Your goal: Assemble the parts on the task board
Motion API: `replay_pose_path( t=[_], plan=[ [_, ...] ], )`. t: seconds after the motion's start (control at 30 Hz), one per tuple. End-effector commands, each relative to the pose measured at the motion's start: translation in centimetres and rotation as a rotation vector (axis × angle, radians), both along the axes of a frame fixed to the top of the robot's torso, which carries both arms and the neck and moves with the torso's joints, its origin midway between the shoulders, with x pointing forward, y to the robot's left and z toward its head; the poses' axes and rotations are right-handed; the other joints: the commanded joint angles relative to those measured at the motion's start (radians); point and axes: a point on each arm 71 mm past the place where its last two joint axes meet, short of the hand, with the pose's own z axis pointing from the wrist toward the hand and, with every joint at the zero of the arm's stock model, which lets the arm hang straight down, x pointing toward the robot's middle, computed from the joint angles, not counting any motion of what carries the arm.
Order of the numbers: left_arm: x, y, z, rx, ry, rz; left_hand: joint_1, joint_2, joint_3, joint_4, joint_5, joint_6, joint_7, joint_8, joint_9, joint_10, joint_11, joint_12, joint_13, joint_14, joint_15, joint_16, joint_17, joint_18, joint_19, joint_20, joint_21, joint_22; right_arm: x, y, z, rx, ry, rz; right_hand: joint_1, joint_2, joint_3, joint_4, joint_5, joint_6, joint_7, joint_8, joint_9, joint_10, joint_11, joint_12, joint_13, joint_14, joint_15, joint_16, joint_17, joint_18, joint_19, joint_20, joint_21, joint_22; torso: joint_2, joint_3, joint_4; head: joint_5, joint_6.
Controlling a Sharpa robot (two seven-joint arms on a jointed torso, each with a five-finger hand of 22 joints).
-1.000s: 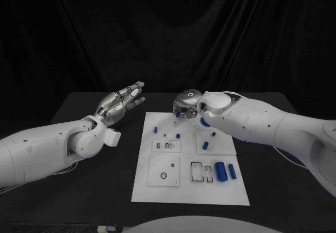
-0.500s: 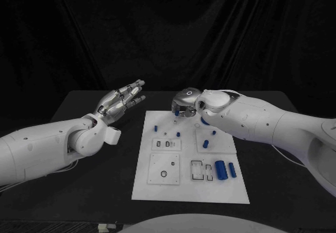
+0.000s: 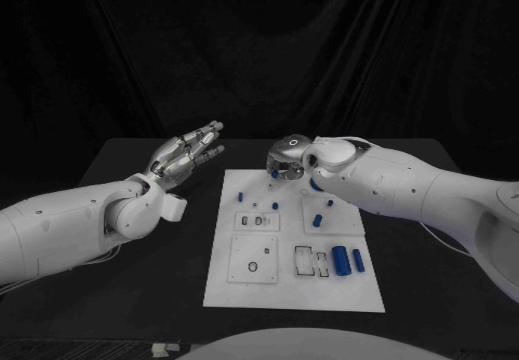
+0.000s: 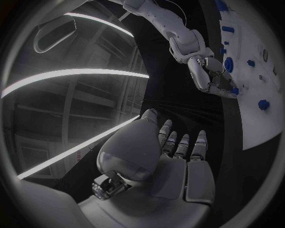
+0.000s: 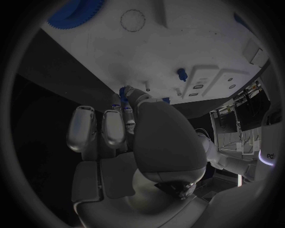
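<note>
Right hand (image 5: 128, 137) curled beside the white board (image 5: 196, 42), pinching a small blue peg (image 5: 123, 93) at its edge; blue gear (image 5: 74, 12) farther along.

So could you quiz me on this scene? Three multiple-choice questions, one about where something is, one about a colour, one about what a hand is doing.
1. Where is the right hand?
A. At the far edge of the task board
B. At the near edge of the board
C. Off the table, to the side

2. What colour are the small parts on the board?
A. Red
B. Blue
C. Yellow

3. What is the left hand doing?
A. Gripping a part
B. Pressing down on the board
C. Held up beside the board, fingers apart, holding nothing

Answers:
1. A, the head view shows it over the board's far edge.
2. B, the pieces lying on the white plate are blue.
3. C, both the head view and its own wrist view show spread fingers and a bare palm.
</note>
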Motion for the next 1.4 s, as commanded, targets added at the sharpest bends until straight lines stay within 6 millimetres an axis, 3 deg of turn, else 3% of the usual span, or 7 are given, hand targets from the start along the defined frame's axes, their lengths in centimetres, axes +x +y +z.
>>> replay_pose_path(
  t=[0.03, 0.37, 0.47, 0.53, 0.63, 1.2, 1.4],
  plan=[
    [-0.1, 0.0, 0.5, -0.036, -0.053, 0.003, 0.008, -0.001, 0.006, 0.000, 0.003, 0.004, 0.000, 0.005, 0.002, 0.000, 0.007, 0.007, 0.001, -0.001, 0.006, 0.005, 0.001, 0.011, -0.003, 0.007, 0.006, 0.001, 0.1, -0.1, -0.3, -0.016, 0.008, -0.025, 0.002, -0.001, 0.004, -0.005, 0.007, -0.003, -0.001, -0.005, 0.001, -0.005, 0.000, -0.003, -0.002, -0.002, 0.006, -0.007, -0.003, -0.003, -0.003, 0.008, -0.007, 0.001, 0.000, 0.0001, 0.0007, -0.001, -0.001],
    [-0.1, -0.1, 0.5, -0.037, -0.053, 0.002, 0.009, 0.000, 0.007, 0.000, 0.004, 0.007, 0.001, 0.006, 0.002, 0.000, 0.007, 0.006, 0.001, -0.002, 0.007, 0.005, 0.001, 0.011, -0.003, 0.007, 0.006, 0.001, 0.0, -0.1, -0.4, -0.022, 0.016, -0.028, -0.013, -0.010, 0.006, -0.003, -0.004, -0.061, -0.017, -0.039, -0.007, -0.043, 0.014, -0.005, -0.006, -0.012, 0.016, -0.013, -0.013, -0.003, -0.010, 0.017, -0.012, 0.003, 0.000, -0.0001, 0.0008, 0.000, -0.004],
    [-0.1, 0.0, 0.5, -0.037, -0.053, 0.002, 0.009, 0.000, 0.007, 0.000, 0.004, 0.010, 0.001, 0.006, 0.002, 0.000, 0.008, 0.007, 0.001, -0.002, 0.007, 0.005, 0.001, 0.011, -0.003, 0.007, 0.006, 0.001, 0.0, 0.0, -0.4, -0.023, 0.017, -0.029, -0.025, -0.020, -0.004, -0.009, -0.021, -0.248, -0.081, -0.042, -0.061, -0.166, 0.019, -0.005, -0.009, -0.025, 0.023, -0.024, -0.033, 0.001, -0.020, 0.025, -0.024, -0.001, 0.000, 0.0001, 0.0014, 0.000, -0.005],
    [-0.1, 0.0, 0.5, -0.037, -0.053, 0.003, 0.009, 0.000, 0.007, 0.000, 0.004, 0.010, 0.001, 0.006, 0.002, 0.000, 0.008, 0.007, 0.001, -0.002, 0.007, 0.005, 0.001, 0.011, -0.003, 0.007, 0.006, 0.001, 0.0, 0.0, -0.4, -0.023, 0.017, -0.029, -0.030, -0.016, -0.022, -0.017, -0.030, -0.429, -0.103, -0.053, -0.108, -0.213, 0.020, -0.005, -0.007, -0.033, 0.024, -0.030, -0.043, 0.002, -0.025, 0.028, -0.030, -0.002, 0.000, -0.0002, 0.0010, 0.000, -0.006],
    [-0.1, 0.0, 0.5, -0.037, -0.054, 0.003, 0.009, 0.000, 0.007, 0.000, 0.004, 0.010, 0.001, 0.006, 0.002, 0.000, 0.008, 0.007, 0.001, -0.002, 0.007, 0.005, 0.001, 0.011, -0.003, 0.007, 0.006, 0.001, 0.0, -0.1, -0.5, -0.024, 0.018, -0.031, -0.038, -0.009, -0.049, -0.022, -0.047, -0.518, -0.118, -0.057, -0.135, -0.236, 0.021, -0.004, -0.004, -0.039, 0.026, -0.033, -0.052, 0.003, -0.031, 0.030, -0.038, -0.003, 0.001, -0.0003, 0.0010, 0.000, -0.007],
    [0.0, 0.1, 0.5, -0.036, -0.053, 0.003, 0.011, 0.002, 0.010, -0.001, 0.006, 0.023, 0.004, 0.009, 0.004, 0.002, 0.011, 0.009, 0.002, 0.000, 0.008, 0.006, 0.001, 0.011, -0.003, 0.008, 0.006, 0.001, -0.2, -1.2, 0.4, 0.044, -0.059, -0.002, -0.071, 0.011, -0.094, -0.009, -0.065, -0.458, -0.109, -0.045, -0.142, -0.209, 0.029, 0.006, 0.009, -0.052, 0.032, -0.043, -0.072, 0.004, -0.036, 0.037, -0.049, 0.000, -0.003, 0.0009, -0.0032, 0.004, -0.008],
    [0.0, 0.6, 0.4, -0.033, -0.052, 0.011, 0.011, 0.002, 0.010, -0.001, 0.006, 0.023, 0.004, 0.009, 0.004, 0.002, 0.011, 0.009, 0.002, 0.000, 0.008, 0.006, 0.001, 0.011, -0.003, 0.008, 0.006, 0.001, -0.5, -3.7, 3.0, 0.135, -0.146, 0.012, -0.085, 0.021, -0.112, 0.011, -0.072, -0.347, -0.087, -0.031, -0.141, -0.103, 0.030, 0.052, 0.033, -0.049, 0.034, -0.041, -0.076, 0.009, -0.043, 0.039, -0.070, -0.009, -0.005, 0.0010, -0.0069, 0.010, -0.010]
  ],
)
